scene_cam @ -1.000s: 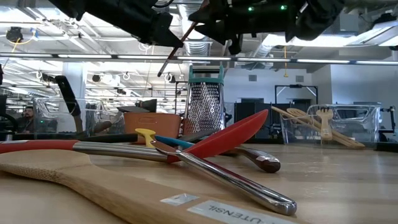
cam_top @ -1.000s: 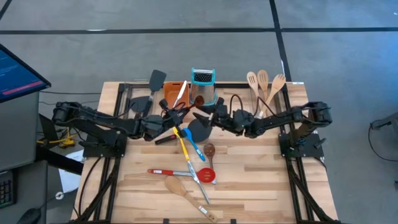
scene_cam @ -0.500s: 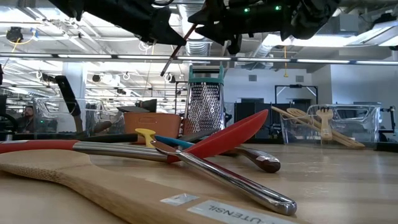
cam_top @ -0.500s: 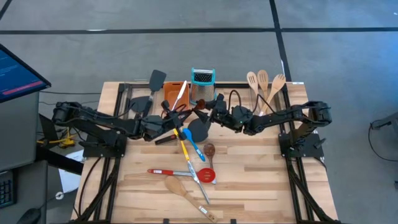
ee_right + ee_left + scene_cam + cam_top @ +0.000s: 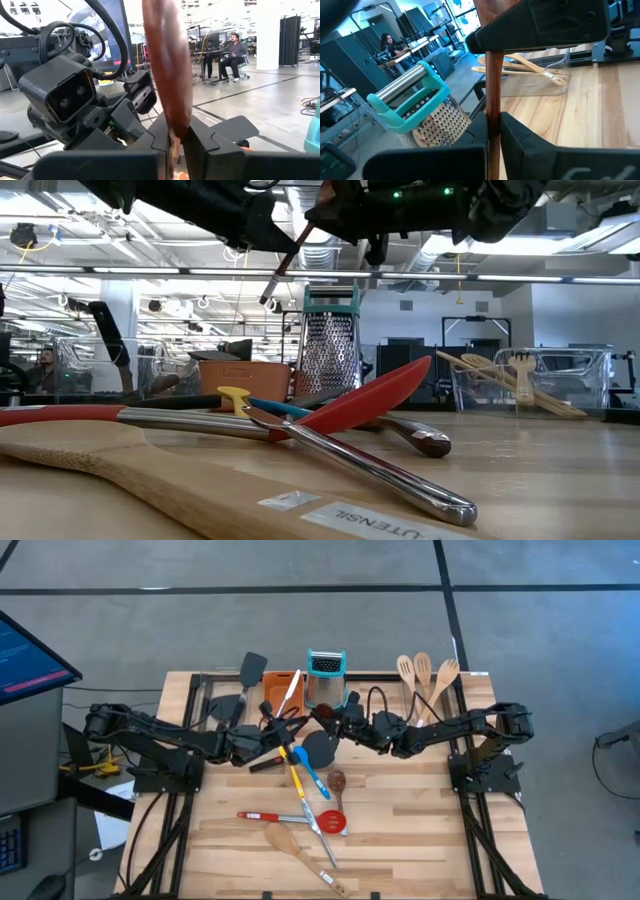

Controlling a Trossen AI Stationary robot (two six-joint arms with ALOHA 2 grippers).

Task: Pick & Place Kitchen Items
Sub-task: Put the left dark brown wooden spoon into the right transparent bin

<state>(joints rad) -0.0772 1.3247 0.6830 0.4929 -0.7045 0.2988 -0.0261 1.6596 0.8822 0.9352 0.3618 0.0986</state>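
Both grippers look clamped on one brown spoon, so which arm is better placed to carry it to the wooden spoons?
Right, probably. The right gripper grips the brown spoon by its bowl, and the wooden spoons lie on its side. The left gripper, shut on the handle, would reach across.

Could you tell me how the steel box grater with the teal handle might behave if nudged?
The steel box grater stands upright, taller than wide, so it would probably tip rather than slide. Its perforated metal walls suggest stiff yet fairly light.
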